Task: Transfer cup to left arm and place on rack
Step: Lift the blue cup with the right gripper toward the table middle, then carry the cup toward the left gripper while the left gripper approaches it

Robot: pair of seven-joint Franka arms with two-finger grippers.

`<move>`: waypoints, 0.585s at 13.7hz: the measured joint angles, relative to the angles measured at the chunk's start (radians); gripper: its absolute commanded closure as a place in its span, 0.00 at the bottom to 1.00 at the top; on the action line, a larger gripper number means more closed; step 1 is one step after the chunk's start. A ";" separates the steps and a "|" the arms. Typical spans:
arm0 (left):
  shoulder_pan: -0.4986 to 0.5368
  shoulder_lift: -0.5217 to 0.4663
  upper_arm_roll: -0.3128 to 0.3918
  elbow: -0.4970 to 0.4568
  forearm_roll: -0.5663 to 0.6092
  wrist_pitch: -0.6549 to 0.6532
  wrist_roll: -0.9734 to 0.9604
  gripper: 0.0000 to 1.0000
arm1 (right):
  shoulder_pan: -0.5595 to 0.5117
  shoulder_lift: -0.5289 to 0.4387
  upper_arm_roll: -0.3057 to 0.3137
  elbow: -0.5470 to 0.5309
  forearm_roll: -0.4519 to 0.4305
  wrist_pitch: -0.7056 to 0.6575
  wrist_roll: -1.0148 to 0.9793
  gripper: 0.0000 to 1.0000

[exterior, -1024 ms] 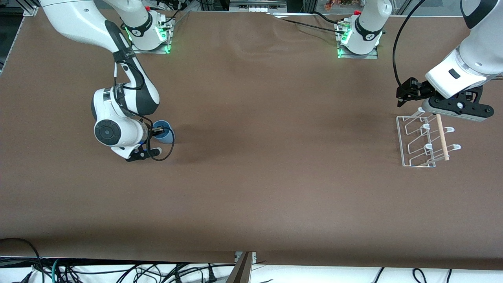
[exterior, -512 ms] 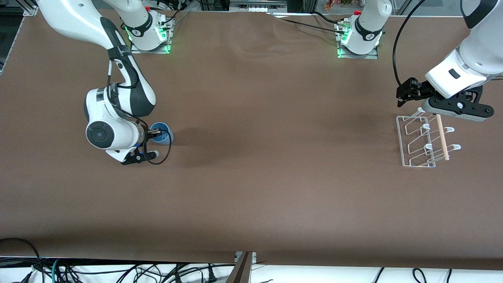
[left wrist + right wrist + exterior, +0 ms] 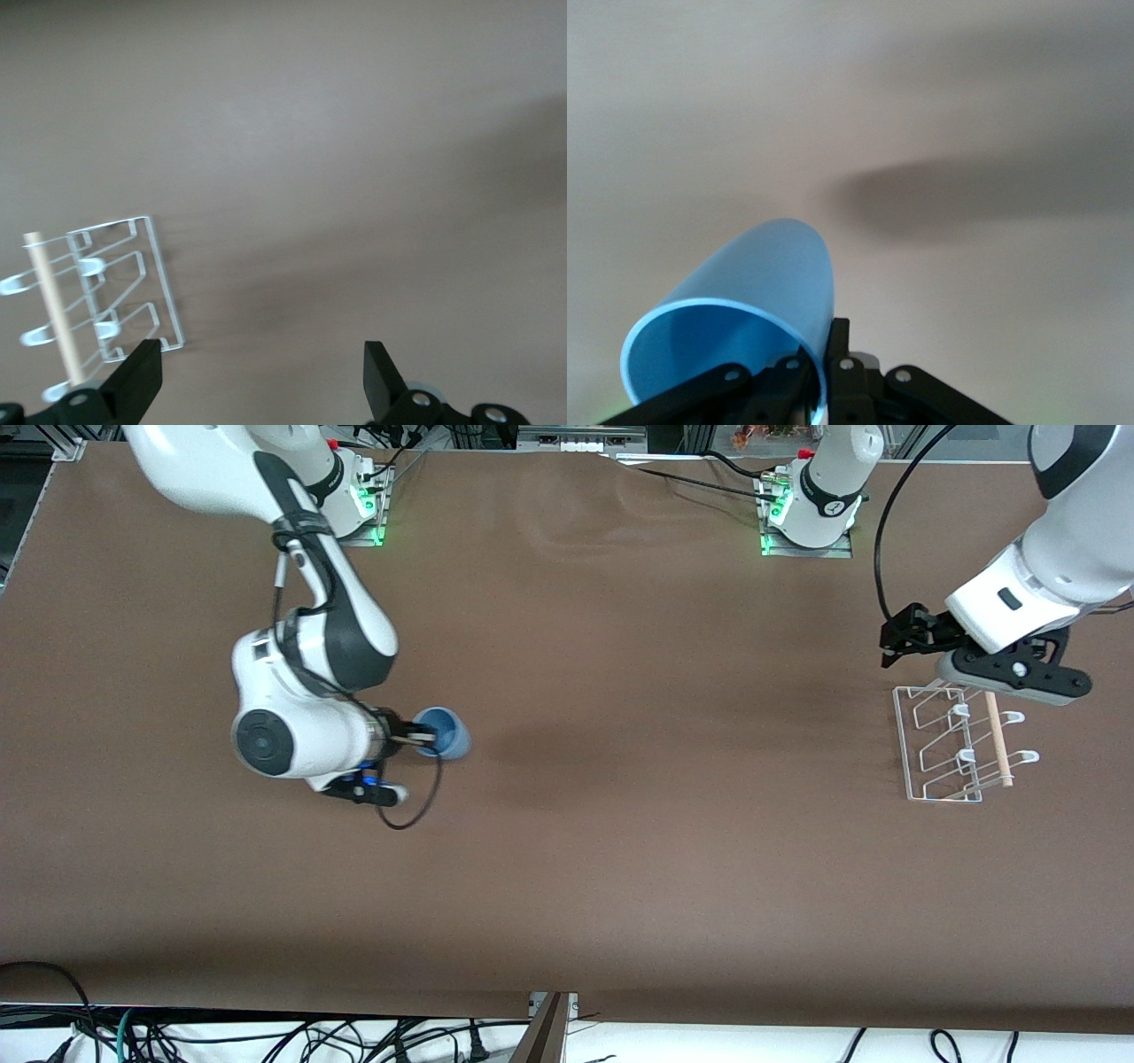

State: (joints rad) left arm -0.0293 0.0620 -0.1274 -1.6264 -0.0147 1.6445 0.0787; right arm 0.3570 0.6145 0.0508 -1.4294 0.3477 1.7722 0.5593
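Right pincer (image 3: 423, 738) | clamped on cup (image 3: 446, 734) rim | above table (image 3: 620, 850)

My front camera sits high, facing both bases, and takes in the whole table (image 3: 620, 850). The left wrist camera looks down past its pincer (image 3: 261, 390) onto the rack (image 3: 115, 292), which the front view (image 3: 952, 748) shares. The right wrist camera sits very close to the cup (image 3: 744, 328), which also appears from the front (image 3: 443, 732).
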 measured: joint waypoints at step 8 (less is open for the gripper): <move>-0.038 0.183 -0.037 -0.004 -0.199 0.009 0.211 0.00 | 0.166 0.083 0.001 0.253 0.286 0.241 0.600 1.00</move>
State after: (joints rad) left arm -0.0670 0.2446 -0.1641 -1.6302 -0.2140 1.6540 0.2899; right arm 0.5234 0.6973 0.0516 -1.1761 0.6336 2.0131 1.1592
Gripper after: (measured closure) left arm 0.000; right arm 0.947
